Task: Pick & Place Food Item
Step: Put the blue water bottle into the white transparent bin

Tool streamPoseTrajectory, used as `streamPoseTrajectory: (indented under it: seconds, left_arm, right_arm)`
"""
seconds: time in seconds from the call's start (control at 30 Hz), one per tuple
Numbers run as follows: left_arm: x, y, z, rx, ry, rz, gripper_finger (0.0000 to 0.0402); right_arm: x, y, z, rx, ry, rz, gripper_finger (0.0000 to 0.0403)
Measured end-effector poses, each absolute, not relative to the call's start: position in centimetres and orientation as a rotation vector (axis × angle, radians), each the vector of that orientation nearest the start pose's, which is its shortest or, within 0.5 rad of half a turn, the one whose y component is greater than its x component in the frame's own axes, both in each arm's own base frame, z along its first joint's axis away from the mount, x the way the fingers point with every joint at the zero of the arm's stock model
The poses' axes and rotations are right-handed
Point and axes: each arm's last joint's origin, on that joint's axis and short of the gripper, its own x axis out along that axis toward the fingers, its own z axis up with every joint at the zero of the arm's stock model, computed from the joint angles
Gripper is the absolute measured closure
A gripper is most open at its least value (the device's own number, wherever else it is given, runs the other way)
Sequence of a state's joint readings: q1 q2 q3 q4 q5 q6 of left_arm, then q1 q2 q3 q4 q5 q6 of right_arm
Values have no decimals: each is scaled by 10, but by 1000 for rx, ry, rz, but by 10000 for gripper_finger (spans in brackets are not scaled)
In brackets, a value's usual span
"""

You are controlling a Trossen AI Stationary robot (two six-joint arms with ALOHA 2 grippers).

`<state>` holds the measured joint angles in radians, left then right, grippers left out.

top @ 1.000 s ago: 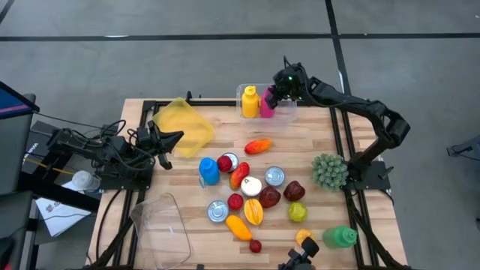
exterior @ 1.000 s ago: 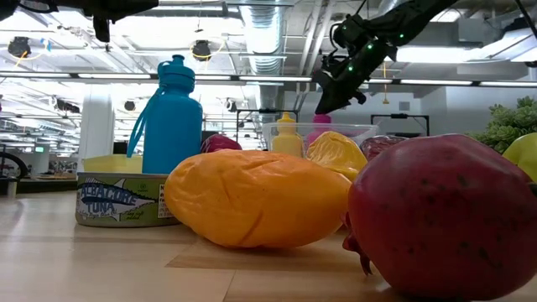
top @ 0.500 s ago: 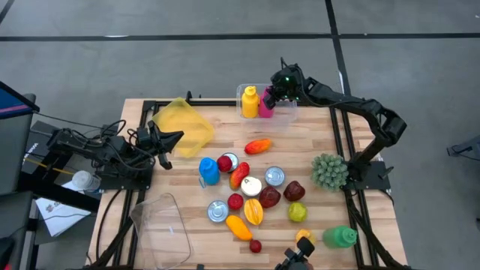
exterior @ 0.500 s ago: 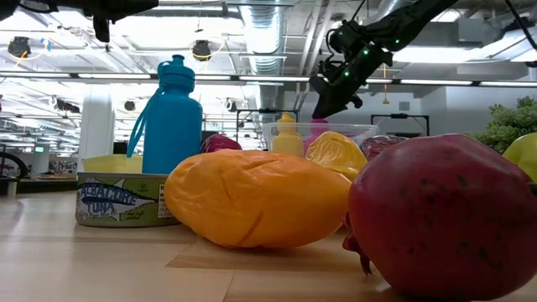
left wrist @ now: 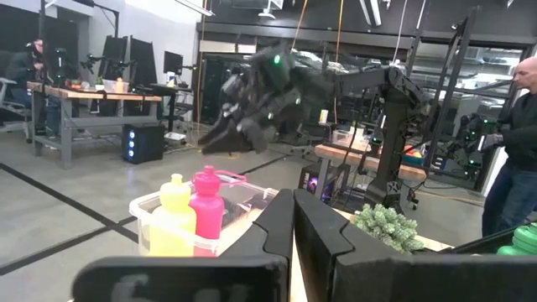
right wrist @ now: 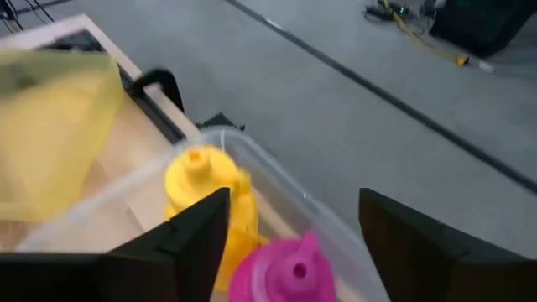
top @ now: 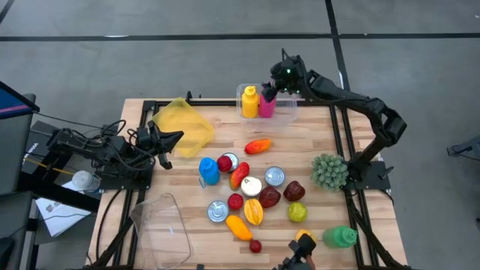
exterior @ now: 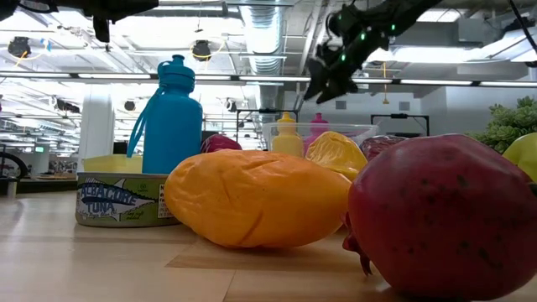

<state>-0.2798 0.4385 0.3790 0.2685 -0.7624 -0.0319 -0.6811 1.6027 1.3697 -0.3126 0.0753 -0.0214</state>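
A pink bottle (top: 266, 103) and a yellow bottle (top: 250, 100) stand upright, side by side, on their bases in a clear plastic bin (top: 289, 112) at the table's far edge. My right gripper (top: 274, 81) hangs open just above the pink bottle (right wrist: 284, 268). Its fingers (right wrist: 197, 239) stand apart on either side and touch nothing. In the low view my right gripper (exterior: 325, 80) is above the bin. My left gripper (top: 177, 137) rests shut at the table's left side, beside a yellow tray (top: 184, 124).
Several fruits, cans and a blue bottle (top: 208, 171) crowd the table's middle. An orange mango (exterior: 256, 197) and a pomegranate (exterior: 445, 214) lie near the front edge. A green plant (top: 330, 171) and a green bottle (top: 340, 238) stand at the right, and a clear tub (top: 161, 225) at the near left. A person (left wrist: 516, 159) stands beyond the table.
My right gripper has opened and risen above the bin. The pink bottle stays upright in the bin next to the yellow one.
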Motion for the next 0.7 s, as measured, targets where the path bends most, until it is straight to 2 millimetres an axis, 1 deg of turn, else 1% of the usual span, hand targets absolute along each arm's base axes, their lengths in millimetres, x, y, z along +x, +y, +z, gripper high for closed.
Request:
streamPoseTrajectory:
  seconds: [0.1, 0.23, 0.3, 0.37, 0.43, 0.5, 0.63, 0.7]
  left_arm:
    - [117, -13, 279, -136, -191, 478, 401]
    - [117, -13, 279, -137, -191, 478, 402]
    - [117, -13, 279, -137, -191, 478, 401]
    - [117, -13, 279, -138, -191, 478, 402]
    - [117, -13, 279, -138, -191, 478, 402]
    - [117, -13, 279, -138, -191, 478, 401]
    - [117, -13, 279, -138, -191, 478, 401]
    - [117, -13, 279, -139, -192, 478, 401]
  right_arm:
    - [279, -220, 354, 70, 482, -707, 128]
    - [275, -194, 395, -3, 397, -629, 127]
    - [272, -178, 409, -15, 346, -554, 127]
    - [271, -163, 418, -22, 311, -468, 127]
    - [274, -148, 419, -25, 306, -396, 127]
    - [283, -135, 414, -19, 332, -321, 127]
    - [317, -108, 395, -25, 373, -182, 127]
    - [338, -95, 382, -38, 382, -127, 127]
